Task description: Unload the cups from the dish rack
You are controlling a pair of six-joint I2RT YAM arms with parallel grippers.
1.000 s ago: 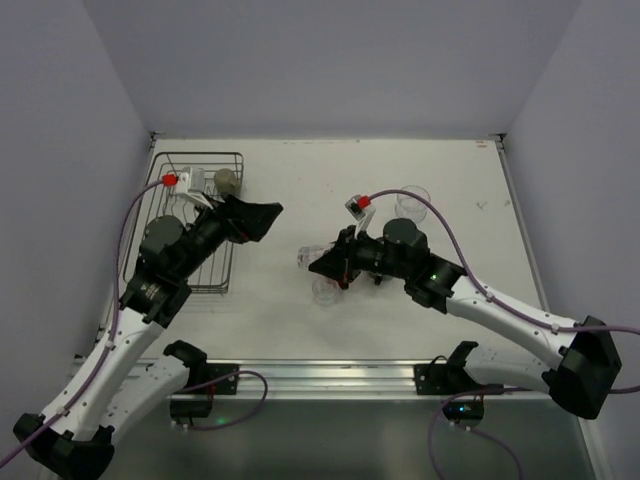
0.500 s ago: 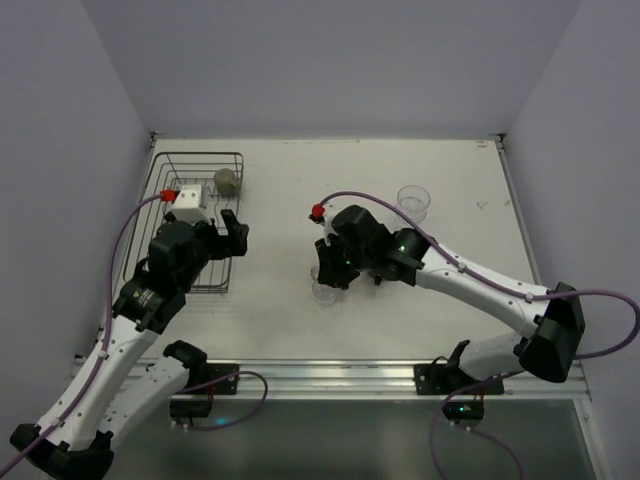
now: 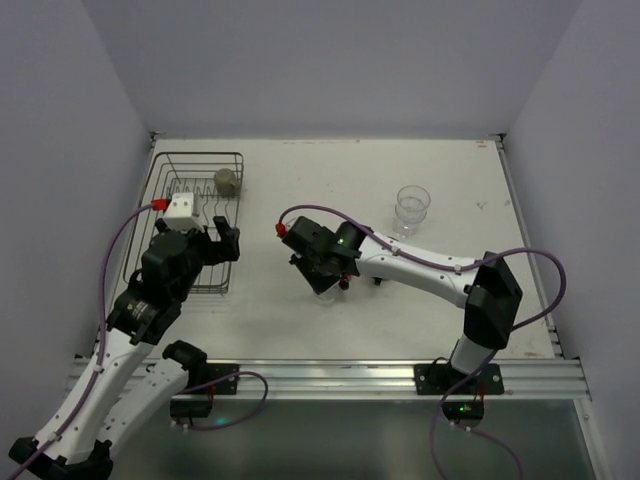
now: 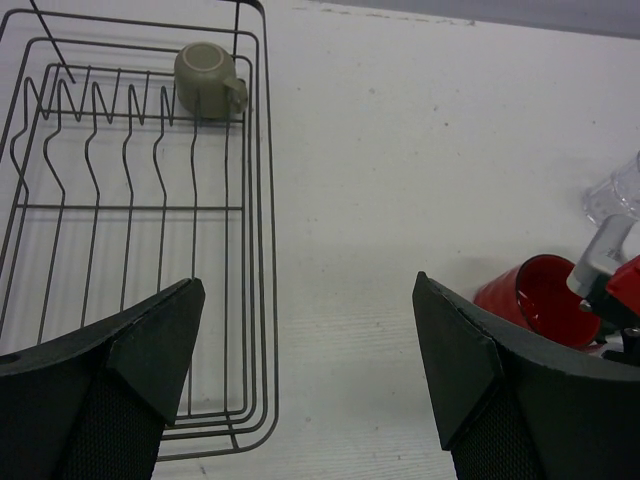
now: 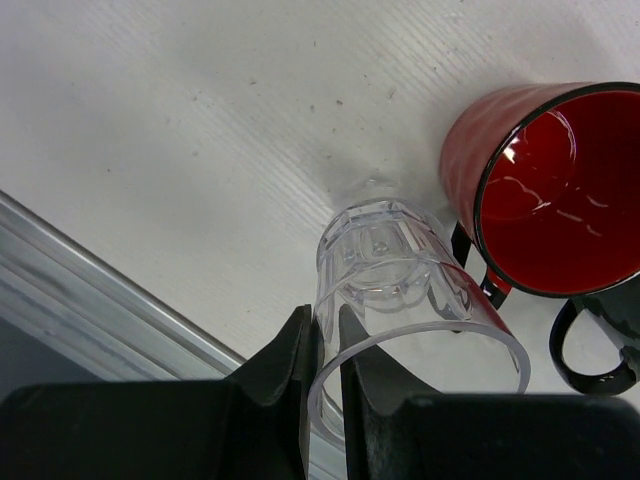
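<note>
Cups are spread over the table and the dish rack (image 3: 200, 156), which sits at the far left. We see the greyish-tan cup (image 4: 208, 80) in the rack's far right corner, against the wire side, with its handle towards the table. It is the only cup we can see in the rack.

Near the table's middle, the right gripper (image 5: 322, 330) points down and pinches the wall of a clear tumbler (image 5: 400, 270) at its rim, one finger inside and one outside. The tumbler's mouth faces up at the wrist camera and its base is towards the table; we cannot tell whether it rests there. Just beside it is the red mug (image 5: 540, 190), mouth also towards the camera, and next to that the dark mug (image 5: 555, 345), of which we see little more than the handle.

A second tumbler (image 3: 412, 205) stands upright to the right, well apart from the others.

Our left gripper (image 4: 308, 288) hangs over the rack's right rim with its fingers spread wide and nothing between them.
</note>
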